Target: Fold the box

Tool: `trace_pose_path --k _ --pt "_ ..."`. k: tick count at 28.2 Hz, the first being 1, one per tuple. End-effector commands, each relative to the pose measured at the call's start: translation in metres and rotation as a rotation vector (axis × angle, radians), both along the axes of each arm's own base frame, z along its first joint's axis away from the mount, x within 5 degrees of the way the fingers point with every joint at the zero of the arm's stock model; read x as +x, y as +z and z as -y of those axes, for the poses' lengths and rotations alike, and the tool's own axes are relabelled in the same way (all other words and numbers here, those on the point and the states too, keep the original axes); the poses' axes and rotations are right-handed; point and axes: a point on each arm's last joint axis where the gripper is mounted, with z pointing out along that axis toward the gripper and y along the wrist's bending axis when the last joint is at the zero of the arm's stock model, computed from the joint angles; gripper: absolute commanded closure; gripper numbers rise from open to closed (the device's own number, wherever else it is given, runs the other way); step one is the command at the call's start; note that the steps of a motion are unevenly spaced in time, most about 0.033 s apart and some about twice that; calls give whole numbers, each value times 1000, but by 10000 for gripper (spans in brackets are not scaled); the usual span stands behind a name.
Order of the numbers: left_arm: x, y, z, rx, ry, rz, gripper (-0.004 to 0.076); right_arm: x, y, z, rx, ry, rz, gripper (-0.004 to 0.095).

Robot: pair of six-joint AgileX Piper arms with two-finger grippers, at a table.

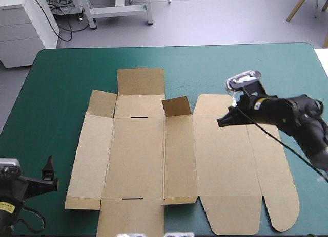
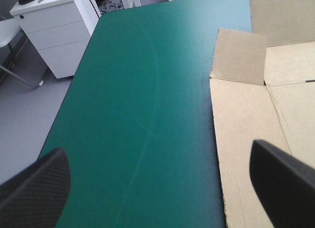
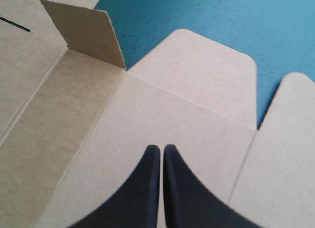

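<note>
- The box (image 1: 154,160) lies open and nearly flat in the middle of the tabletop (image 1: 61,83), with its rounded lid (image 1: 230,160) toward the right. No wall is tucked, so I judge the folding barely begun.
- One small flap (image 1: 177,106) at the far edge stands up, and my right wrist camera shows it clearly. The rest of the board lies low.
- The right claw (image 1: 221,123) is closed to a single point with nothing in it. It sits over the far end of the lid, near the raised flap. I cannot tell whether its tip touches the board.
- The left claw (image 1: 49,175) is spread wide and empty. It is off the box, over bare tabletop by the box's near left corner.
- Nothing pins the sheet. If I push with the closed right claw, the whole box may slide or turn instead of bending at a crease.
- The raised flap is loose. A careless knock from the right claw could flatten it or bend it the wrong way.
- If I bring the left claw in too low, it could catch the box's left edge and crumple it.
- The board looks springy to me. A raised wall will likely fall back unless I hold or tuck it.
</note>
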Motion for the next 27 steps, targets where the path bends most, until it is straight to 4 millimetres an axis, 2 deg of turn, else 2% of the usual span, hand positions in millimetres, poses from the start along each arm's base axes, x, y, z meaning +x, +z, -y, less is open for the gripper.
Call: trace_pose_path --k 1,7,9,13,20,27 --pt "26 30 0 7 -12 46 18 -40 14 24 38 -73 186 908" --pt "50 43 -1 6 -14 13 18 -94 13 41 65 -109 288 908" --pt "63 45 -2 0 -10 -48 18 -113 12 46 76 -109 324 908" --pt "89 40 -4 11 -13 -216 18 -130 9 49 86 -107 334 908" --pt "141 3 -2 -60 -33 -524 18 -148 -12 51 120 -99 299 908" --pt "174 -42 -2 -239 -67 -779 18 -164 -34 54 128 -97 292 908"
